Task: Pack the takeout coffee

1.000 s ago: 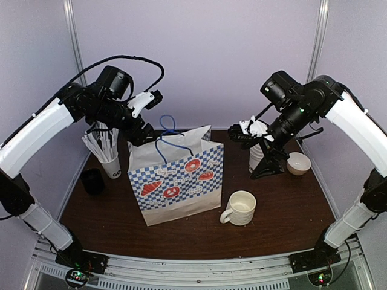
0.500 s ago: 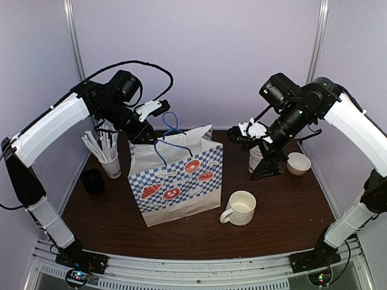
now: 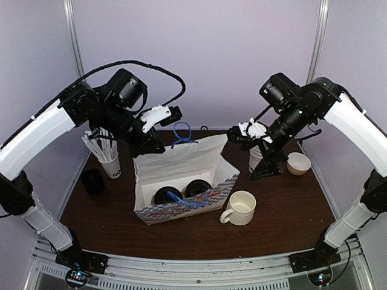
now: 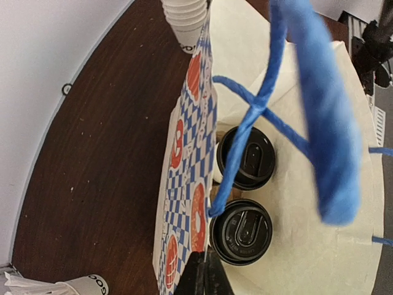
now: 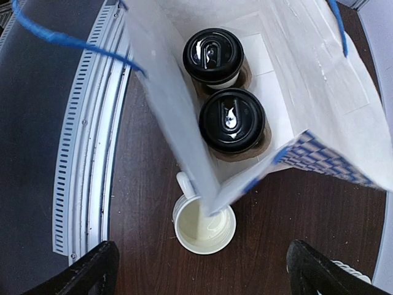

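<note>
Left tool (image 3: 151, 147) pinching paper bag (image 3: 181, 166), dark wood table (image 3: 284, 208), lilac walls (image 3: 230, 54)

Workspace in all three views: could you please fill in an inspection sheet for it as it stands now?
Surface: brown table, no spills seen.
Job's things: two lidded cups stand upright, side by side, inside the open paper bag.
Clutter: ceramic mug beside the bag; cup of white sticks; small black container; stack of paper cups; small bowl.
Grippers: left gripper shut on the bag's rear rim; right gripper open, empty, to the right of the bag.
Cables: black cable loops over the left arm, clear of the bag.
Surroundings: pale walls; metal posts and front rail.
</note>
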Robot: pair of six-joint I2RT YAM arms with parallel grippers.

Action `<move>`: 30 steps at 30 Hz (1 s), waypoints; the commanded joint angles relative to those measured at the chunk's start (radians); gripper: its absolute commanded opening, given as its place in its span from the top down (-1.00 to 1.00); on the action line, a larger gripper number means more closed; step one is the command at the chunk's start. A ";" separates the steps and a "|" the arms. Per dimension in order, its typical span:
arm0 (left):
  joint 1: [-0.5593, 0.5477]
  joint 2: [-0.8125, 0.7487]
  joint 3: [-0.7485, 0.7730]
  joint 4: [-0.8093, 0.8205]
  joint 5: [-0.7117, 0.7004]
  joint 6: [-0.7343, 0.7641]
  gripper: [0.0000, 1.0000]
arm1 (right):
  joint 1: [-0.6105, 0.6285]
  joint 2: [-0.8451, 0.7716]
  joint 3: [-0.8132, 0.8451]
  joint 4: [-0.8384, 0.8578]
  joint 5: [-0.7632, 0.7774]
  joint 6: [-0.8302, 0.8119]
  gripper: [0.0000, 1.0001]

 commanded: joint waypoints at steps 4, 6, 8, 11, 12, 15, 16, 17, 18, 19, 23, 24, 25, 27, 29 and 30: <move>-0.172 -0.042 -0.013 0.005 -0.191 -0.047 1.00 | -0.005 0.002 -0.015 0.010 0.023 0.007 -0.99; -0.214 -0.048 -0.026 0.004 -0.232 -0.057 1.00 | -0.005 -0.002 -0.021 0.010 0.031 0.007 -0.99; -0.252 -0.058 -0.044 0.006 -0.263 -0.066 1.00 | -0.007 -0.010 -0.033 0.010 0.041 0.005 -0.99; -0.317 -0.070 -0.068 0.007 -0.323 -0.085 1.00 | -0.010 -0.026 -0.056 0.008 0.055 0.001 -0.99; -0.341 -0.073 -0.074 0.007 -0.353 -0.091 1.00 | -0.012 -0.030 -0.061 0.007 0.056 0.004 -0.99; -0.417 -0.087 -0.090 0.016 -0.442 -0.120 1.00 | -0.019 -0.047 -0.085 0.001 0.055 0.001 -0.99; -0.436 -0.095 -0.097 0.027 -0.455 -0.127 1.00 | -0.023 -0.055 -0.093 0.002 0.057 -0.001 -0.99; -0.451 -0.102 -0.103 0.035 -0.466 -0.134 1.00 | -0.027 -0.060 -0.096 0.001 0.060 -0.001 -0.99; -0.463 -0.109 -0.107 0.041 -0.482 -0.139 1.00 | -0.030 -0.063 -0.098 -0.003 0.064 -0.002 -0.99; -0.473 -0.111 -0.107 0.040 -0.490 -0.141 1.00 | -0.036 -0.068 -0.101 -0.005 0.065 -0.005 -0.99; -0.506 -0.114 -0.114 0.039 -0.491 -0.174 1.00 | -0.046 -0.073 -0.110 -0.016 0.071 -0.007 -0.99; -0.509 -0.113 -0.116 0.039 -0.490 -0.178 1.00 | -0.048 -0.073 -0.111 -0.018 0.073 -0.007 -0.99; -0.509 -0.112 -0.120 0.040 -0.489 -0.181 1.00 | -0.049 -0.073 -0.113 -0.018 0.077 -0.006 -0.99; -0.510 -0.109 -0.121 0.044 -0.502 -0.181 1.00 | -0.051 -0.071 -0.113 -0.022 0.078 -0.005 -0.99; -0.509 -0.110 -0.125 0.056 -0.544 -0.169 1.00 | -0.054 -0.071 -0.114 -0.019 0.075 -0.004 -0.99; -0.510 -0.110 -0.127 0.064 -0.568 -0.158 1.00 | -0.055 -0.071 -0.112 -0.019 0.073 -0.002 -0.99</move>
